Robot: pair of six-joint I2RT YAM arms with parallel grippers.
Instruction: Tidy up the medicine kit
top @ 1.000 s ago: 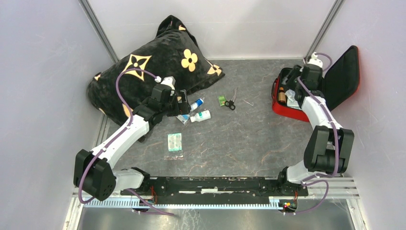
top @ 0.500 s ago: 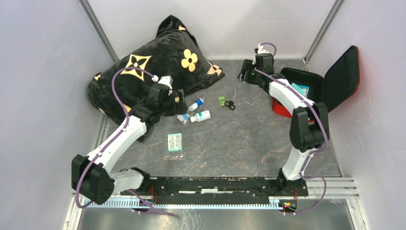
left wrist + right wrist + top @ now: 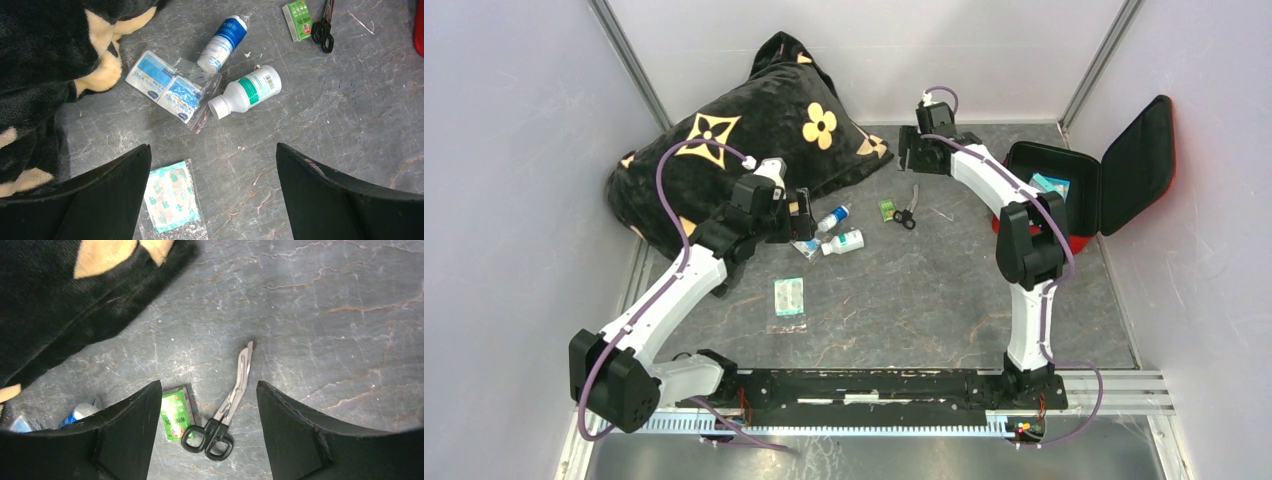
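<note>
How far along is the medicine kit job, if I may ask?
Done: red hard-shell zip case open, teal packet inside. In hand: nothing; left gripper and right gripper open. Remaining: steel scissors, green box, blue bottle, white bottle, blue wipe pouch, plaster sheet.

White arm links [image 3: 664, 295], black joints [image 3: 614, 378], purple cables [image 3: 660, 185], black fingers [image 3: 90, 200].

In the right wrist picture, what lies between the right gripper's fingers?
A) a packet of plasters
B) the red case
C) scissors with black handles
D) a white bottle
C: the scissors lie in the gap of the open right gripper, beside a small green box.
</note>
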